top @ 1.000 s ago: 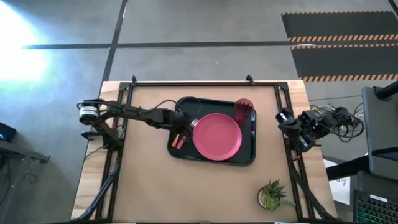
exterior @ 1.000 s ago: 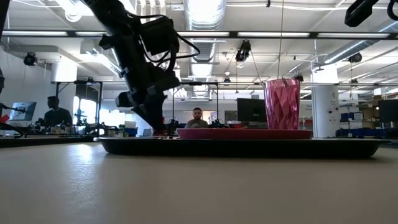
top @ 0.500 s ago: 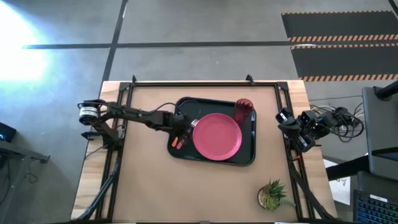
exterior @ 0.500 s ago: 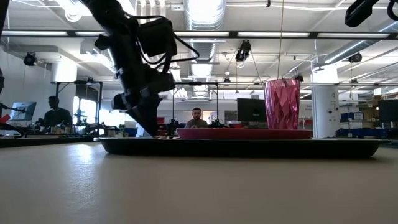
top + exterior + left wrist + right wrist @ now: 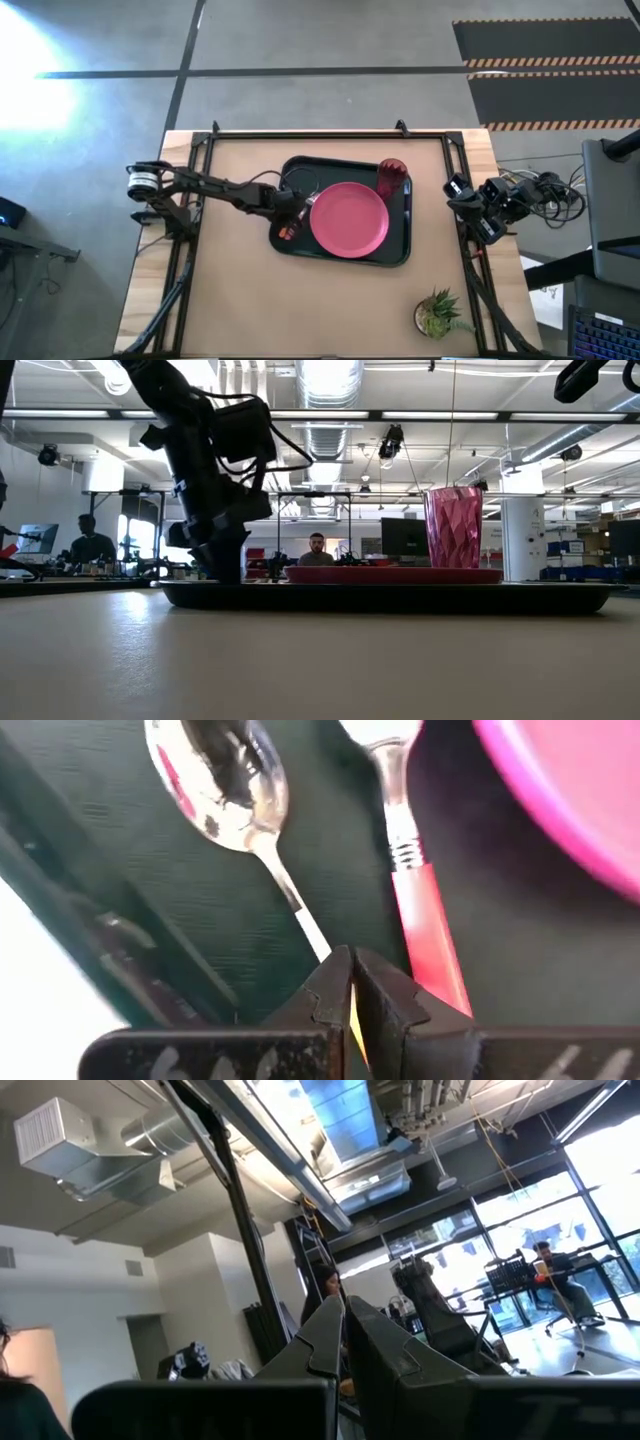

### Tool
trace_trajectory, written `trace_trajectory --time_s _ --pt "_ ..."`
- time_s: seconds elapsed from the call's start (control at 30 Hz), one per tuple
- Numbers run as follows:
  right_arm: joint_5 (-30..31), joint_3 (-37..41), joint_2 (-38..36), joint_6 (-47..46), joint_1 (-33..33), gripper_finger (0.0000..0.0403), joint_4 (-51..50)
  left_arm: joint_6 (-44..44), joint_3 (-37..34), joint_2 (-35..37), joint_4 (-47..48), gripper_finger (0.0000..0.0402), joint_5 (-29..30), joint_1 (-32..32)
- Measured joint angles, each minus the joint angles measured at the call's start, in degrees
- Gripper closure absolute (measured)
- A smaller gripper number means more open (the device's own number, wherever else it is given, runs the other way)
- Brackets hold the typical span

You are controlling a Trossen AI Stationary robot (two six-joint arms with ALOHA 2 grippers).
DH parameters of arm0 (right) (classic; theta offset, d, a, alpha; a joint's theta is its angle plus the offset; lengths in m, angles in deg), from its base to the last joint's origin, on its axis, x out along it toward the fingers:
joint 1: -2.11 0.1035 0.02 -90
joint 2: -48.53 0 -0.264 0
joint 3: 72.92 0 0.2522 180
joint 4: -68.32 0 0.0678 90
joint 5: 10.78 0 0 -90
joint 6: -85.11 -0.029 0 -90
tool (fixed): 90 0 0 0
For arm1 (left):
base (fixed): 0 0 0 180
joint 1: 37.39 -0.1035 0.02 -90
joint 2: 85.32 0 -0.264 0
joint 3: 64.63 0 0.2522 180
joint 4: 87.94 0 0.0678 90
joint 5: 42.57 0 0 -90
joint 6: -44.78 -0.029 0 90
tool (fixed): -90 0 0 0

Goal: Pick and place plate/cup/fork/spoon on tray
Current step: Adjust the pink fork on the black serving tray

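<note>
While its two dark fingers stood pressed together with nothing between them, the left gripper hung low over the 9 o'clock end of the big dark green-black rectangular tray, and the left wrist view showed the closed tips right above the orange handle of the small spoon, its silver metal bowl lying flat on the tray floor. Just beside it, toward 3 o'clock, lay the small fork with the pink-red handle, roughly parallel to the spoon, and both pieces rested inside the tray's raised rim. Further toward 3 o'clock sat the large round flat pink-red plastic plate, filling the middle of the tray, its edge close to the fork. At the plate's 1 o'clock, in the tray's far corner, the small translucent dark-red plastic tumbler, the cup, stood upright; from the low view it rose tall above the plate's thin rim. The tray itself lay on the tan wooden table, a little toward 12 o'clock of centre. Out at 3 o'clock, off the tray and at the table's edge, the right gripper waited, its fingers likewise closed on nothing. Down at 5 o'clock a small potted green plant stood well apart from the tray.
</note>
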Motion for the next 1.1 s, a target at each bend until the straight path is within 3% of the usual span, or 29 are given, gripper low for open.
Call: trace_trajectory --time_s 1.1 --pt "-0.2 0.0 0.0 -0.9 0.0 0.0394 0.8 3.1 0.1 -1.2 -7.9 0.0401 -0.7 2.1"
